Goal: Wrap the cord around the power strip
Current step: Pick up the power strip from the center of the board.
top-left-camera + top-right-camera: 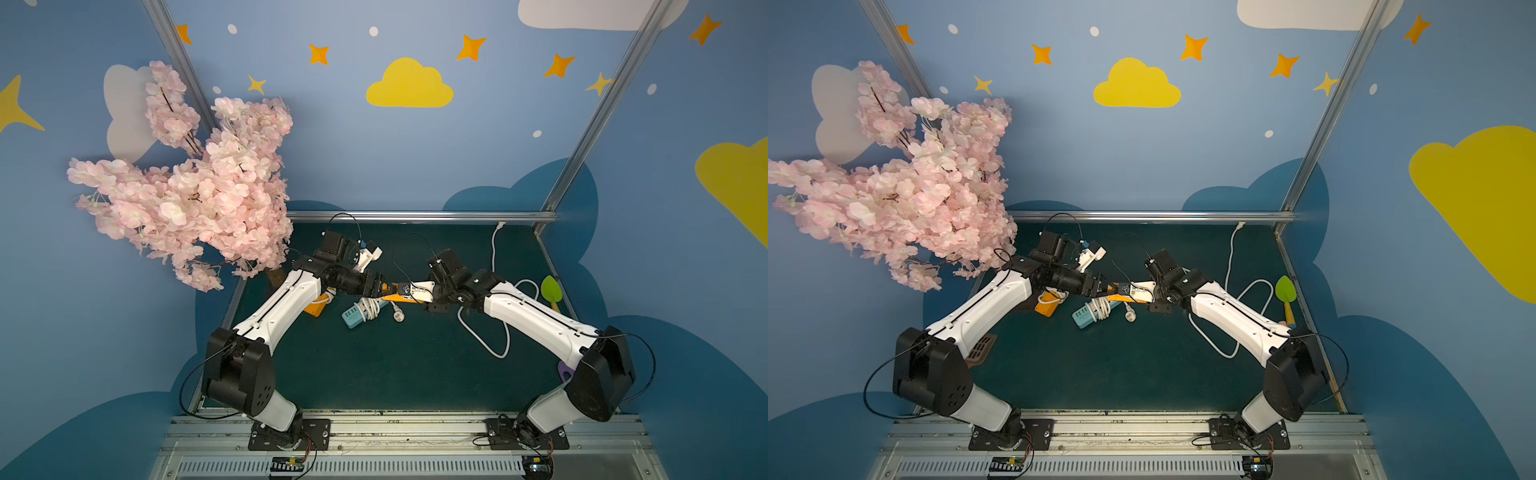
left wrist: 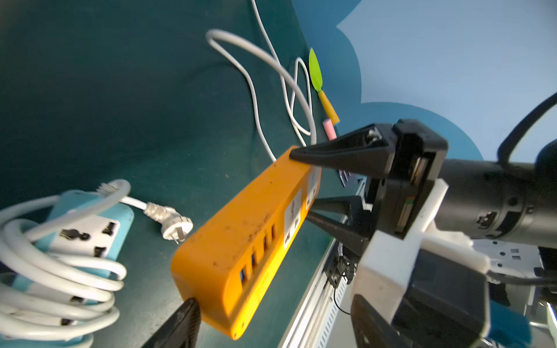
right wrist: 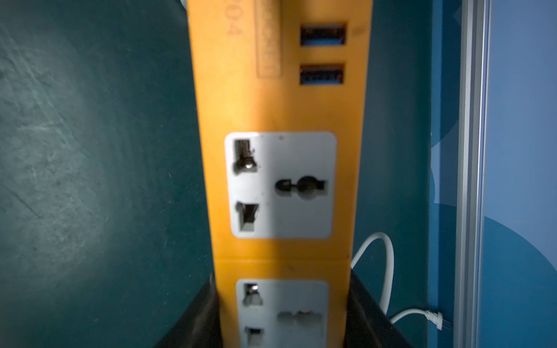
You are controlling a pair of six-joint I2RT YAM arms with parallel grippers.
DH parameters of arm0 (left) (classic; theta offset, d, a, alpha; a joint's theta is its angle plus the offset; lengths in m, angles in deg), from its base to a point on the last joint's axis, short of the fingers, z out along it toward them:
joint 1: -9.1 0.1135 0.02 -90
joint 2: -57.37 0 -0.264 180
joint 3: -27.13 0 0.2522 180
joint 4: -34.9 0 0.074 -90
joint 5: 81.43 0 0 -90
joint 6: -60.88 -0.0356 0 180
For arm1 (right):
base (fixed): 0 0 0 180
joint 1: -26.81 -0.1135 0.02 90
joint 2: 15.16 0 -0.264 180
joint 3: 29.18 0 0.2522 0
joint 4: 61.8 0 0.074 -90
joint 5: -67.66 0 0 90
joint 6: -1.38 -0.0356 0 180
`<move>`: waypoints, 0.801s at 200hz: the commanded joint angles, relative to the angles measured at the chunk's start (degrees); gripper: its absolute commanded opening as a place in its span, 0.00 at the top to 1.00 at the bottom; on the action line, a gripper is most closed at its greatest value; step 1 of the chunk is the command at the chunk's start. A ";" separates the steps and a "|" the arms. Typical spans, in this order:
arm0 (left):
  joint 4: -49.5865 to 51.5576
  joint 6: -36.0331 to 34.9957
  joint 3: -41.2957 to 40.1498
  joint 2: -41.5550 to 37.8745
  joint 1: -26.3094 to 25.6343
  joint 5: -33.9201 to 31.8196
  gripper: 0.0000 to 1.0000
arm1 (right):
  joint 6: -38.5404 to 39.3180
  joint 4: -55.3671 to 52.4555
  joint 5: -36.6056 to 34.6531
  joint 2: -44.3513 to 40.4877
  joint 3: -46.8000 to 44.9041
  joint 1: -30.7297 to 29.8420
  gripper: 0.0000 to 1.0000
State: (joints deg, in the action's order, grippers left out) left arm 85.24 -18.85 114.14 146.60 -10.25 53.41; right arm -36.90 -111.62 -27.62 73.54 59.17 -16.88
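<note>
An orange power strip (image 1: 395, 296) (image 1: 1119, 297) is held lifted over the green table between the two arms. My right gripper (image 1: 429, 291) (image 3: 281, 275) is shut on its socket end, one finger on each long side. The strip's USB end (image 2: 241, 241) sits between the spread fingers of my left gripper (image 1: 388, 287) (image 2: 272, 304), which is open; one fingertip (image 2: 188, 310) touches that end and the other stands well away. Its white cord (image 1: 505, 345) (image 2: 253, 90) (image 3: 388, 256) trails loose in loops on the table at the right, and its plug (image 1: 500, 225) lies by the back rail.
A light blue power strip (image 1: 359, 313) (image 2: 90, 229) with its cord wound round it lies just below the held strip. Another orange strip (image 1: 318, 305) lies under my left forearm. A green leaf-shaped scoop (image 1: 551, 289) lies at the right edge. A pink blossom tree (image 1: 187, 187) overhangs the back left.
</note>
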 commanded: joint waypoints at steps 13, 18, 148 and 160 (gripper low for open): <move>4.82 -4.47 1.10 2.93 -1.64 5.84 0.30 | 3.46 3.94 2.37 -3.62 0.99 -2.15 0.79; 5.25 -5.03 1.54 3.14 -1.57 4.93 0.30 | 3.62 3.70 2.50 -3.79 0.96 -2.14 0.80; 8.80 -10.92 5.51 3.79 -2.08 5.40 0.28 | 6.46 -0.92 1.98 -5.36 3.16 -4.22 0.83; 9.62 -11.48 6.08 4.34 -2.03 5.73 0.35 | 6.46 -0.94 2.50 -5.79 3.31 -4.31 0.82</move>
State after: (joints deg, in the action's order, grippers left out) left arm 92.87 -27.95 118.06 149.75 -12.44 56.55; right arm -31.00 -113.26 -26.17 70.20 59.91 -20.55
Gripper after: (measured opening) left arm 0.710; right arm 0.516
